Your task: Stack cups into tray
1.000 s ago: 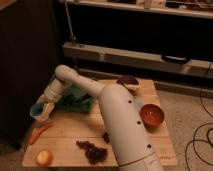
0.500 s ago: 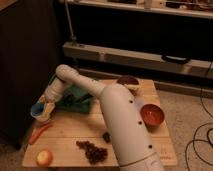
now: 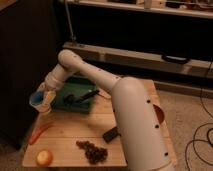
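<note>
We take the step in hand to be the carry toward the tray (image 3: 73, 110), the dark green one lying on the desk (image 3: 70, 127). The gripper (image 3: 46, 94) hangs just beside the tray's left end, at the end of the long white arm (image 3: 100, 84) that reaches across the tray from its right. Right at the gripper are both cups. The light blue cup (image 3: 35, 100) is on the side farther from the tray. The cream cup (image 3: 48, 104) is pressed close against it on the nearer side. Both appear to be off the tray, near the desk edge beyond its left end.

The gripper has closed on a cup, but we cannot tell whether it has one cup or both. We also cannot tell whether the cream cup already sits inside the blue one or only leans beside it.

Neither cup is inside the tray yet, so by our judgement the task is partly along at best. Some dark things (image 3: 80, 96) already lie in the tray toward its middle and right, and we cannot make out what they are. That leaves the tray's left part as the likelier place to set a cup.

The next move, as we judge it, calls for a short travel rightward over the tray's raised rim. The cups must be high enough to clear it and kept upright. Then comes a lowering onto bare tray floor.
</note>
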Controlling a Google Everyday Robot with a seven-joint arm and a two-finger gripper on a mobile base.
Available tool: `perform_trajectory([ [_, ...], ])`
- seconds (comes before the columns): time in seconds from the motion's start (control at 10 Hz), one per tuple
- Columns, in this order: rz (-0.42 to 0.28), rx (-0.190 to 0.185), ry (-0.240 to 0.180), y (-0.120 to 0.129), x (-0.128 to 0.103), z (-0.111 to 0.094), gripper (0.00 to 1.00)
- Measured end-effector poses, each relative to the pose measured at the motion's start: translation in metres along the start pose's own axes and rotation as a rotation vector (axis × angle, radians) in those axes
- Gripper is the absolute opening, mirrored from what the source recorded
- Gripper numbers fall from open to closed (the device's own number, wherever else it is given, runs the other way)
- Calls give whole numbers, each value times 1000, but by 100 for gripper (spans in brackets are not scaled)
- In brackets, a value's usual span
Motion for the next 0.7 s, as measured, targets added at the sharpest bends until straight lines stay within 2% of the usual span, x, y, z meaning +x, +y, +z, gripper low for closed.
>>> perform_trajectory([
  [0.2,12,47,-20,-18,-2,-43,0],
  [0.4,35,83,-43,-36,11,-66,0],
  [0.5,51,100,-53,-48,19,-70,0],
  [0.7,71,101,-70,-60,30,-56,0],
])
